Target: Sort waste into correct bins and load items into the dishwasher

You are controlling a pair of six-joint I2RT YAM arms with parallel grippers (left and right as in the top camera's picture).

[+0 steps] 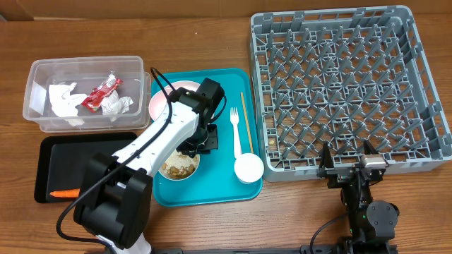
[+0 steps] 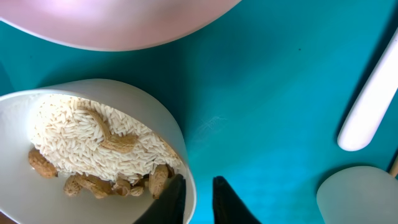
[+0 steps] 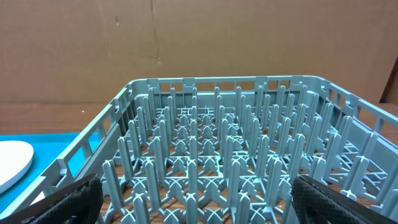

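White bowl (image 2: 15, 155) of rice, rim inside left tool (image 2: 198, 186) — barely parted, right tool (image 3: 202, 202) spread wide.

Counts, relative to the teal tray (image 1: 212, 185), 1 of those. On it: 1 plate (image 1: 159, 104), 1 bowl (image 2: 15, 137), 1 cup (image 1: 248, 168), 1 fork (image 1: 235, 130), 1 chopstick (image 1: 245, 120). The bowl holds rice (image 2: 74, 134) plus beige bits (image 2: 81, 185), too clumped to count. Left of it: 1 tub (image 1: 34, 106) with 1 wrapper (image 1: 101, 92) and 2 napkin wads (image 1: 63, 100), possibly more; 1 black tray (image 1: 92, 144) with 1 carrot (image 1: 65, 192). Right of it: 1 rack (image 1: 339, 85).
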